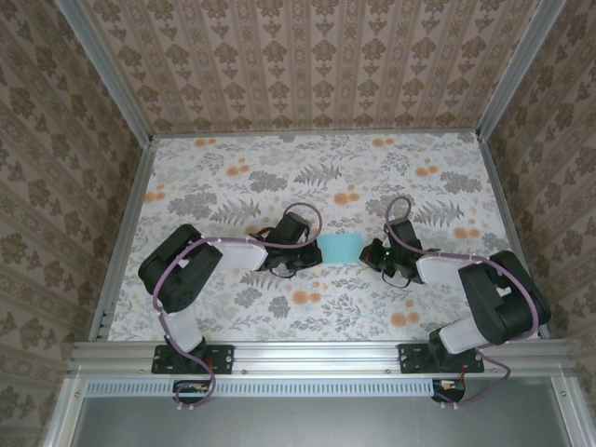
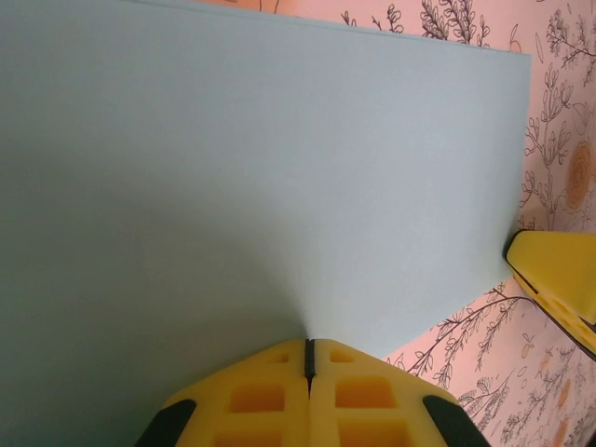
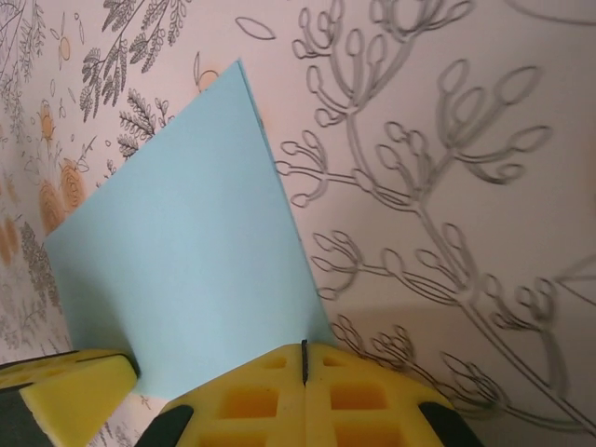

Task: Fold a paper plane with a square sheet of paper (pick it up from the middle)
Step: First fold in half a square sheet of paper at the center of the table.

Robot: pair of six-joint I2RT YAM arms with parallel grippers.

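Floral tabletop (image 1: 279,177), paper sheet (image 1: 340,248) pressed under left pincer (image 2: 308,346), right pincer (image 3: 304,346)

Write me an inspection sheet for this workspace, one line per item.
Surface: floral-patterned tabletop, no spills seen.
Job's things: turquoise sheet at mid-table, pressed under both grippers; no plane shape yet.
Clutter: nothing seen.
Grippers: left gripper and right gripper, jaws shut, tips on top of the sheet.
Cables: purple cable looped behind each gripper, clear of the paper.
Surroundings: patterned walls; aluminium frame along the near edge.
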